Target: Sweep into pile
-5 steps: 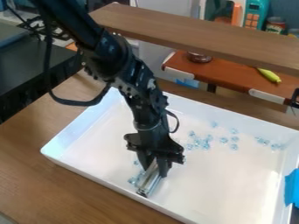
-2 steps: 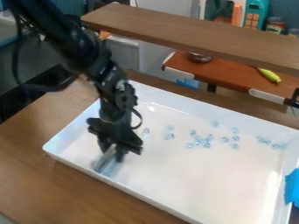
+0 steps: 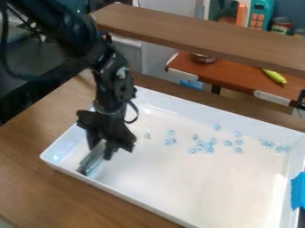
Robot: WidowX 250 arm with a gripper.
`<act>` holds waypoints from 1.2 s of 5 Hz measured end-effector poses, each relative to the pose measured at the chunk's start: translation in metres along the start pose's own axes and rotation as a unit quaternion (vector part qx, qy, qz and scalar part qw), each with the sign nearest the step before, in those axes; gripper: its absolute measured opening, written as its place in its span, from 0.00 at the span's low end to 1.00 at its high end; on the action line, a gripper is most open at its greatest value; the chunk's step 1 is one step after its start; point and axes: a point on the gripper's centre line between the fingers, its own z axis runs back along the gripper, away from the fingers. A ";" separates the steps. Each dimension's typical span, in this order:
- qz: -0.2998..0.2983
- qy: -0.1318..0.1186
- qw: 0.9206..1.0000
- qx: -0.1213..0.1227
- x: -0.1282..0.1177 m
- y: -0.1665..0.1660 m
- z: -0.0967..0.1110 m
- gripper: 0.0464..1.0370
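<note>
My gripper (image 3: 102, 150) hangs over the left end of the white tray (image 3: 179, 196), shut on a silvery bar-like tool (image 3: 92, 157). The tool slants down to the tray floor close to the near left wall. Small clear bluish pieces lie scattered across the tray: a cluster (image 3: 204, 146) right of the middle, three left of it, a single piece (image 3: 147, 135) just right of the gripper, and others (image 3: 275, 145) toward the far right. Whatever lies directly behind the tool is hidden.
Raised tray walls surround the work area, with blue tape (image 3: 298, 190) at the right edge. A wooden shelf (image 3: 196, 35) crosses above the back. Behind it, a reddish-brown counter (image 3: 232, 79) holds a yellow banana-like item (image 3: 274, 76). A dark surface (image 3: 30, 67) stands at the left.
The gripper and its tool have moved left along the near side of the tray. Pieces formerly behind the arm have come into sight, while the right-hand pieces stay in place.
</note>
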 end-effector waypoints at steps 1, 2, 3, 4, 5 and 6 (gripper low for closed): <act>-0.017 -0.047 0.995 -0.082 0.009 -0.036 0.015 0.34; 0.017 -0.050 0.991 -0.120 0.027 -0.072 0.032 0.34; 0.019 -0.025 0.989 -0.144 0.038 -0.113 0.039 0.34; 0.024 -0.010 0.987 -0.156 0.054 -0.158 0.048 0.34; 0.027 0.001 0.987 -0.160 0.064 -0.180 0.050 0.34; 0.026 -0.006 0.986 -0.167 0.074 -0.200 0.050 0.34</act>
